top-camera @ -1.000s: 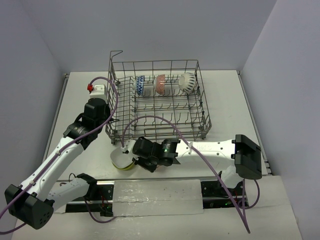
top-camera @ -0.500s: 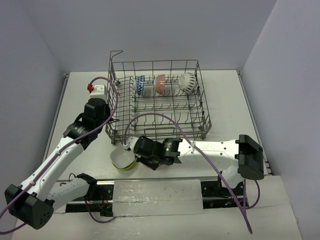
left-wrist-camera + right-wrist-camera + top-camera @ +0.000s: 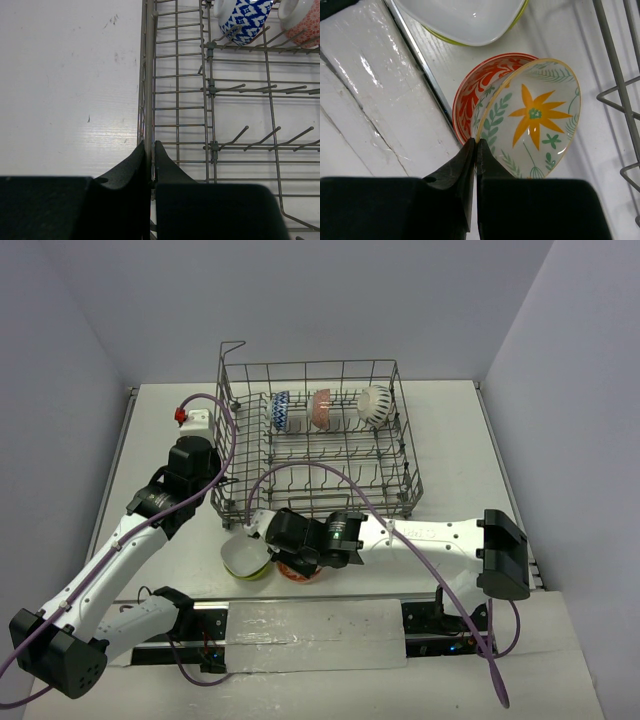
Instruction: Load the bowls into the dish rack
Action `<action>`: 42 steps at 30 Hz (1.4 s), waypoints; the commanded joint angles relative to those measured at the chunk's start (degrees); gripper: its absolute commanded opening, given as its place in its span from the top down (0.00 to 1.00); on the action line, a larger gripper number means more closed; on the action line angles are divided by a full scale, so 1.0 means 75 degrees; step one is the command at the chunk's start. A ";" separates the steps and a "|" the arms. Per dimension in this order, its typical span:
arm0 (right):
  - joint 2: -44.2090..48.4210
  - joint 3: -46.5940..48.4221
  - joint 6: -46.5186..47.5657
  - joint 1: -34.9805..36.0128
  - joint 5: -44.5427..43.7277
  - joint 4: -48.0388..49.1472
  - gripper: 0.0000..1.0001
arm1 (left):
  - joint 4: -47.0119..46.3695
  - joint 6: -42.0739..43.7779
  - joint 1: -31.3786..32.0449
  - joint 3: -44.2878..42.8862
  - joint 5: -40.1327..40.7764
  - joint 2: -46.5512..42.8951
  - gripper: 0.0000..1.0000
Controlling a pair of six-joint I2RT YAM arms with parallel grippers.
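The grey wire dish rack [image 3: 400,455] stands at mid-table. A blue-white bowl [image 3: 280,411], a pink-red bowl [image 3: 321,408] and a white bowl with dark marks [image 3: 375,403] stand on edge in its back row. My left gripper [image 3: 226,483] is shut on the rack's left rim wire [image 3: 148,75]. My right gripper [image 3: 476,145] is shut on the rim of the yellow-floral bowl [image 3: 535,117] and holds it tilted over a red-orange bowl [image 3: 470,92]. That bowl also shows in the top view [image 3: 298,571]. A lime-green bowl [image 3: 245,558] sits beside it.
A white camera mount with a red piece [image 3: 193,418] sits on my left wrist. A white padded strip [image 3: 315,635] runs along the near edge, close to the bowls. The rack's raised wire loop [image 3: 232,345] is at its back left corner. Purple cables arch over both arms.
My right gripper has lifted the floral bowl and shifted a little right, so the red-orange bowl under it now shows. The left arm has not moved.
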State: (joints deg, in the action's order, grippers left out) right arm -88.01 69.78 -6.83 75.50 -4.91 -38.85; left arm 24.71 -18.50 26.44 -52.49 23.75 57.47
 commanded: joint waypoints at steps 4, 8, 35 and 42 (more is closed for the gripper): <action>0.0660 0.0388 -0.0085 0.0046 -0.0131 0.0375 1.00 | 0.0444 0.0205 -0.0009 -0.0115 -0.0155 -0.0104 1.00; 0.0637 0.0470 -0.0144 0.0058 -0.0225 0.0550 1.00 | 0.0432 0.0205 -0.0009 -0.0103 -0.0178 -0.0104 1.00; 0.3306 0.0236 -0.0787 -0.1253 0.2151 0.3116 1.00 | 0.0397 0.0205 -0.0009 -0.0080 -0.0202 -0.0315 1.00; 0.3543 0.0235 -0.0952 -0.2519 0.2061 0.3855 1.00 | 0.0409 0.0193 -0.0009 -0.0103 -0.0237 -0.0269 1.00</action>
State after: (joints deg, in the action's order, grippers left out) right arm -62.22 70.70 -12.86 59.07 9.37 -18.72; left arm 25.06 -18.50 26.44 -52.49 23.31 57.10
